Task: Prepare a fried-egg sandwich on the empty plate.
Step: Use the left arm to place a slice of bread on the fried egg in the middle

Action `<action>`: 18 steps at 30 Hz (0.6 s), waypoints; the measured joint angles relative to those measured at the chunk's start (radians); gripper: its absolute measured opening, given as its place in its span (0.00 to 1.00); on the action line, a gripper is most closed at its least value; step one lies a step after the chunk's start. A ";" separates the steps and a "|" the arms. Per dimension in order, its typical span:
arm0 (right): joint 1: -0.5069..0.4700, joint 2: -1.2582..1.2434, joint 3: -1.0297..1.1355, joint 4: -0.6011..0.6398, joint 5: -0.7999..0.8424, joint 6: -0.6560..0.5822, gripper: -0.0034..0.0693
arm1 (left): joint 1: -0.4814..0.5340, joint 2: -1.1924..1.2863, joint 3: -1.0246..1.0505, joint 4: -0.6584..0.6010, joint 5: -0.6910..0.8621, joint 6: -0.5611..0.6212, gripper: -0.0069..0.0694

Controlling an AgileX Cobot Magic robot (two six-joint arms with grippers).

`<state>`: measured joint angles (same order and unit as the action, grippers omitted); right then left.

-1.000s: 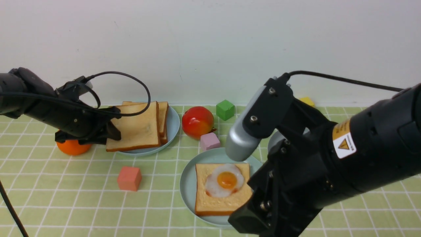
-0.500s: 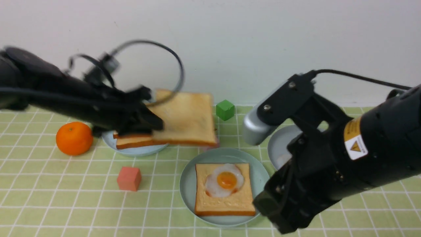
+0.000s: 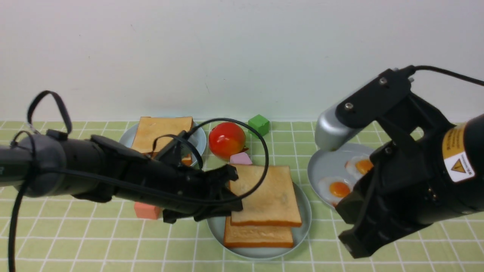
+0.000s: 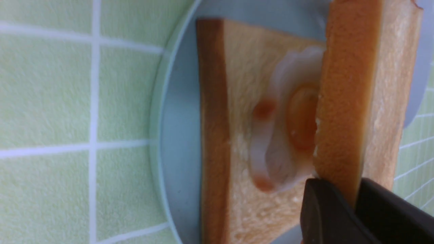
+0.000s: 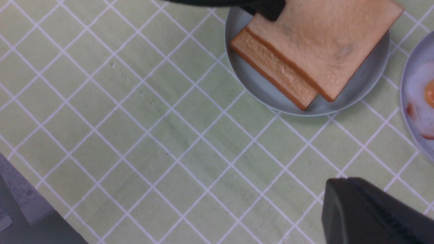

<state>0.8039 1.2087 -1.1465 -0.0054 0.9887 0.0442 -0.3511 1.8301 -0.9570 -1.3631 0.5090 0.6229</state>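
Observation:
The mint-green plate (image 3: 304,223) sits at centre front, holding a toast slice (image 3: 258,237) with a fried egg (image 4: 288,135) on it. My left gripper (image 3: 231,190) is shut on the left edge of a second toast slice (image 3: 266,196). That slice hangs over the egg, shifted a little back and right of the lower slice. The left wrist view shows a gap between the held slice (image 4: 349,101) and the egg. In the front view the egg is hidden under the held slice. My right gripper (image 5: 342,184) is shut and empty over bare cloth, right of the plate.
A grey-blue plate (image 3: 199,145) with more toast (image 3: 160,132) stands at the back left. Another grey-blue plate (image 3: 321,166) at the right holds fried eggs (image 3: 334,187). A red fruit (image 3: 227,139), green cube (image 3: 259,124), pink cube (image 3: 241,158) and red cube (image 3: 145,212) lie around.
My left gripper lifted a toast slice from the back-left plate and carried it over the egg on the mint plate. My right arm drew back to the right and its jaws closed.

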 joint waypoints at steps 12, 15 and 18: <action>0.000 -0.100 0.000 -0.236 0.068 0.217 0.04 | 0.021 -0.071 0.000 0.245 0.087 -0.131 0.67; 0.000 -0.131 0.000 -0.273 0.113 0.291 0.04 | 0.021 -0.120 0.000 0.288 0.108 -0.140 0.73; 0.000 -0.205 0.014 -0.288 0.154 0.371 0.04 | 0.021 -0.222 0.000 0.308 0.135 -0.156 0.76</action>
<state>0.8039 1.0035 -1.1322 -0.2937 1.1423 0.4153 -0.3305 1.6080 -0.9570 -1.0551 0.6445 0.4674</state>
